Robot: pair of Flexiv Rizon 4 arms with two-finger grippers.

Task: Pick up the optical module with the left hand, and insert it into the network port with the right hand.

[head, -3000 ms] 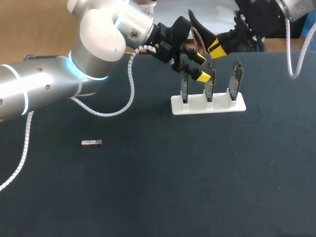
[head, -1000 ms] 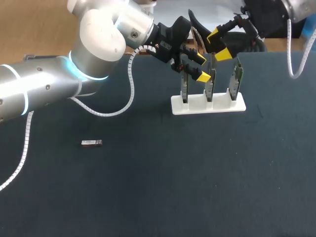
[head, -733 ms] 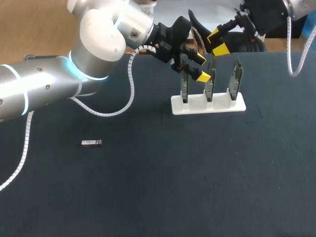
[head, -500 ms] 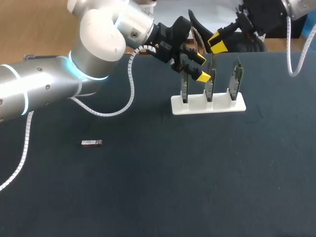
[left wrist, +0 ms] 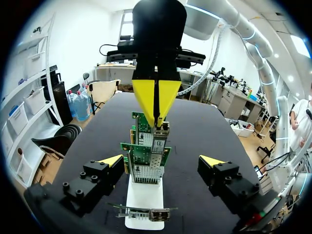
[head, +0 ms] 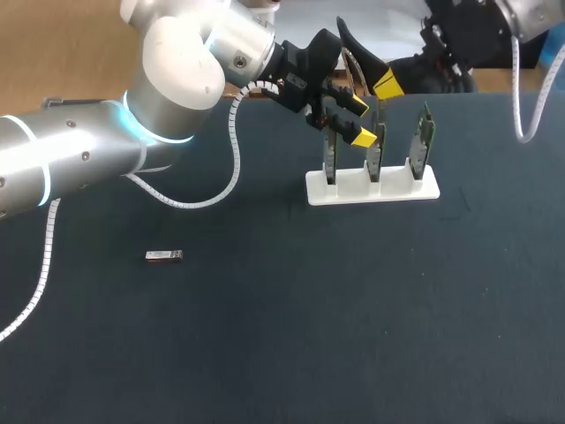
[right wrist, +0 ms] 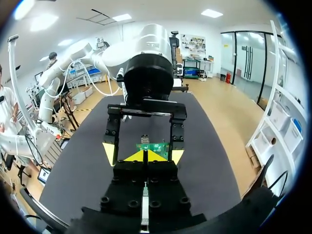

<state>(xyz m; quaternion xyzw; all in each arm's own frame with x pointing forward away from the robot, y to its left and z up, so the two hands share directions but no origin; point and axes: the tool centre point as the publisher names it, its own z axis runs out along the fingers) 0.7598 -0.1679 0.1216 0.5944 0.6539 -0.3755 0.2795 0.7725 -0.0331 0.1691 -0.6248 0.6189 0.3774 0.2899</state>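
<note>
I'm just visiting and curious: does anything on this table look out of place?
The small optical module lies alone on the dark table, far from the left gripper and right gripper, which both sit at the white circuit-board stand.

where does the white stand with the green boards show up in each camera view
Head view: the white rectangular plastic stand sits right of the middle, in the far half.
Left wrist view: the stand lies ahead of the left hand, between its open fingers.
Right wrist view: the stand is not seen; only a board's top shows past the right hand.
Shared landmark: the green circuit boards standing upright.
</note>
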